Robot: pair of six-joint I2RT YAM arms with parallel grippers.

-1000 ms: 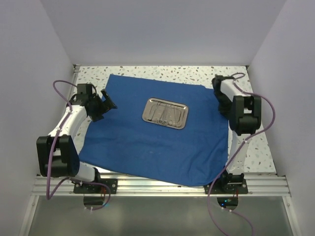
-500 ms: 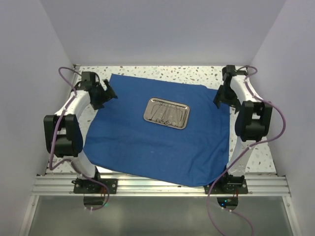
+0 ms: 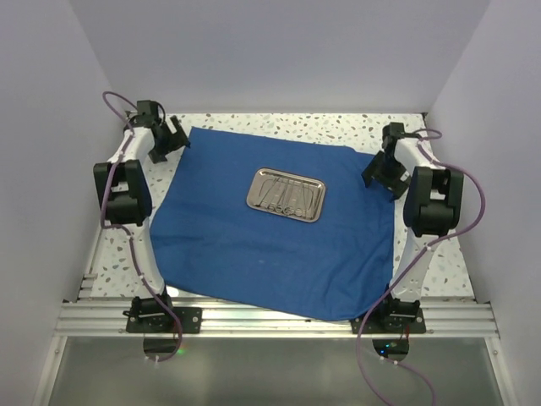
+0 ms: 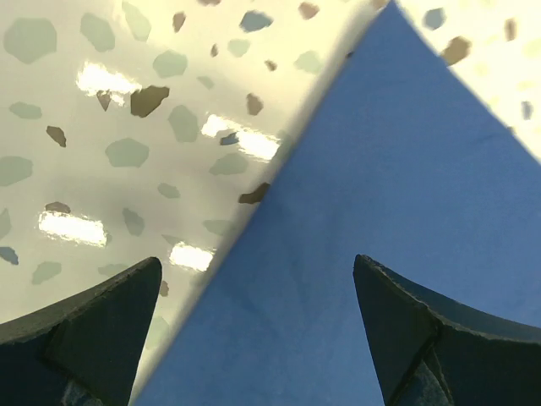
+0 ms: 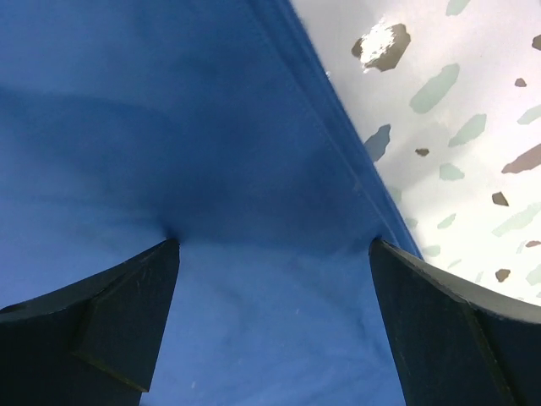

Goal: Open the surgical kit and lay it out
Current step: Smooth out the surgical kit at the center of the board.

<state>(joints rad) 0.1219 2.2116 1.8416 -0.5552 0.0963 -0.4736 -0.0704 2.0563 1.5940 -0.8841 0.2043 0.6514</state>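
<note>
**A:** Quick count: what's on the table (image 3: pixel 355 127)?

**B:** One blue cloth (image 3: pixel 270 245), spread open and covering most of the top. One steel tray (image 3: pixel 254 193) sits on it, a little beyond the cloth's middle and slightly askew. Slim silver instruments (image 3: pixel 283 200) lie inside the tray. From above they're too small to count.

**A:** And the arms?

**B:** Two arms, with one gripper each. The left gripper (image 3: pixel 173 138) is over the cloth's far-left corner. The right gripper (image 3: pixel 380 175) is at the cloth's right edge, towards the far end. Both are well apart from the tray.

**A:** How far open is the left one?

**B:** It's spread wide. On its wrist camera the two fingers (image 4: pixel 93 330) stand far apart. The cloth's edge runs up between them to the pointed corner, with speckled table on one side and blue on the other. Nothing is pinched. I can't tell whether the tips touch the cloth.

**A:** And the right?

**B:** Also spread wide. Its fingers (image 5: pixel 110 321) have blue cloth between them. The hemmed edge runs diagonally close by one finger, and bare table shows past it. There's a small pucker in the cloth beside the other fingertip. This gripper grasps nothing either, and I can't tell whether it touches the fabric.
</note>
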